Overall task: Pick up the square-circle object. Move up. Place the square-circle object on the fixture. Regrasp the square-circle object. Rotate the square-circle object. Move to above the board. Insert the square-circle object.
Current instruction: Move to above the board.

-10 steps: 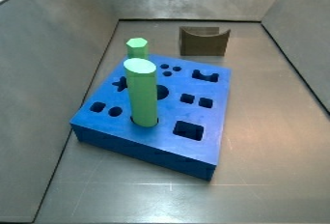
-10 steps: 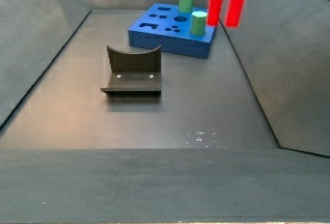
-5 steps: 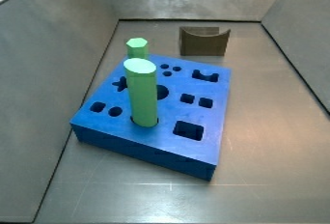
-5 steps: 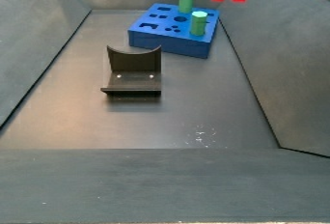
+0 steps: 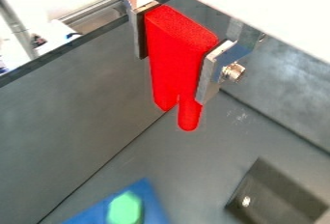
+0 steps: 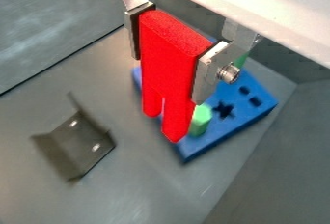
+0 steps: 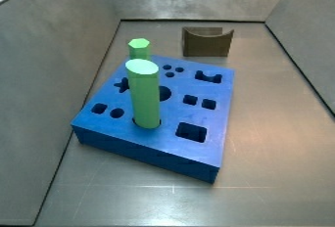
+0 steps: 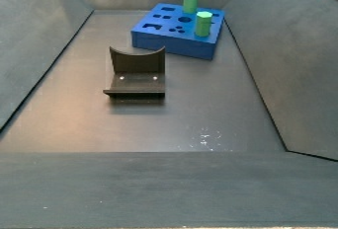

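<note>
1. Red plastic, by the look of it: the square-circle object hangs between the 2 silver fingers of the gripper, which is clamped on its blocky upper section in both wrist views, prongs pointing down
2. Handling, as a judgement: it looks rigid and light, with smooth flat faces that could slide under a weak pinch; the flat sides of the square section, where the pads sit now, seem the safest hold, since the narrow 2-pronged end offers little surface
3. Neither side view shows the gripper or the peg, so it is carried high, out of their frames
4. Below the peg in a wrist view lies the fixture, dark and L-shaped on the grey floor; in a side view its curved notch faces up
5. Further off sits the blue board with its shaped cut-outs, bearing 1 tall green cylinder and 1 shorter green hexagonal prism; the board stands well apart from the fixture
6. The peg is lifted but not yet set on the fixture, so the placing step looks next
7. No brand, label or readable writing shows on any part
</note>
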Robot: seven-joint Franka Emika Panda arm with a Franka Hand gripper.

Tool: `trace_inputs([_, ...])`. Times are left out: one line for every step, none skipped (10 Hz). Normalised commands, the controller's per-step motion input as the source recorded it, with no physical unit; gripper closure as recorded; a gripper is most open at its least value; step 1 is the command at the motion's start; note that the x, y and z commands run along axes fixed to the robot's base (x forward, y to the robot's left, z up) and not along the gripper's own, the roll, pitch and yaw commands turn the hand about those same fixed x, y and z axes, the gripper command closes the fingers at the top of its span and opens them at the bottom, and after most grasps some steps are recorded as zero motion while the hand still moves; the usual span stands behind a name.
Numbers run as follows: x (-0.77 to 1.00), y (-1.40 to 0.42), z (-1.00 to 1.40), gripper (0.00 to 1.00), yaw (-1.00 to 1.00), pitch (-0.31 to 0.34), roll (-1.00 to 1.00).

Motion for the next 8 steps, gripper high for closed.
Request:
trace_inputs([0.21,-1.0,0.15,1.0,0.0,0.122,-0.01])
trace_inputs([0.22,-1.0,0.16,1.0,0.01,0.102,-0.02])
trace_inputs([0.22,-1.0,0.16,1.0,0.01,0.094,-0.01])
trace_inputs([0.24,-1.0,0.16,1.0,0.01,0.096,0.01])
trace_inputs([0.26,-1.0,0.16,1.0,0.01,0.108,0.0])
trace_inputs([0.28,-1.0,0.16,1.0,0.01,0.13,0.01])
trace_inputs([0.31,-1.0,0.16,1.0,0.01,0.139,0.03])
trace_inputs([0.26,-0.63,0.1,1.0,0.01,0.157,0.06])
